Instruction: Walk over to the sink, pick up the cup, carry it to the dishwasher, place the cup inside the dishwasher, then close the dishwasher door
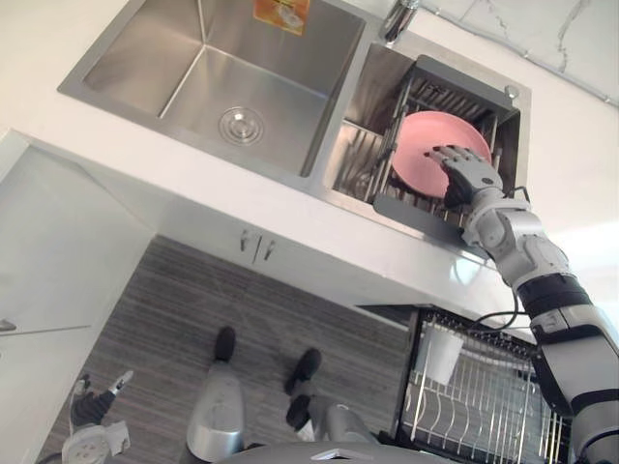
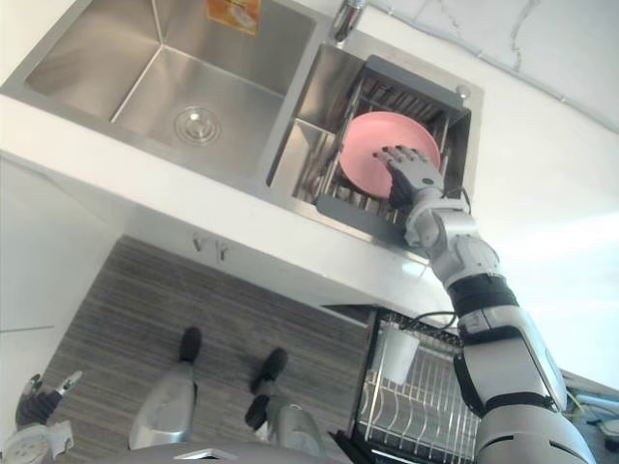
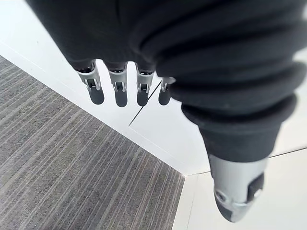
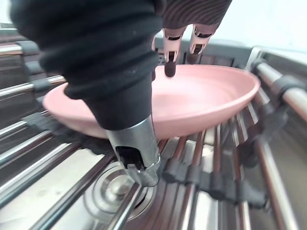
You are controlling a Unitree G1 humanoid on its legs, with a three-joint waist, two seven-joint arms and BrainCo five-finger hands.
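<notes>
Cup is the task's word, but the right hand [image 1: 468,172] is at a pink plate [image 1: 424,145]. The plate stands tilted on the bars of a dark drying rack [image 1: 455,81] in the right basin of the sink [image 1: 145,70], upper right of the left eye view. What looks like a white cup [image 1: 443,354] sits at the corner of the dishwasher rack [image 1: 484,411], lower right, well apart from both hands.

In the right wrist view the fingers [image 4: 169,52] reach nearly straight over the plate's rim and touch its inner face. The thumb [image 4: 136,153] hangs in front of the rim, not pressed in, so the hand is spread and grips nothing. The left hand [image 1: 92,418] hangs idle at the lower left above the grey floor [image 1: 174,300], fingers relaxed and empty.

The step in hand looks like letting go of the plate in the drying rack. The next move calls for leaving the plate on the bars and raising the empty right hand clear of the rack.
</notes>
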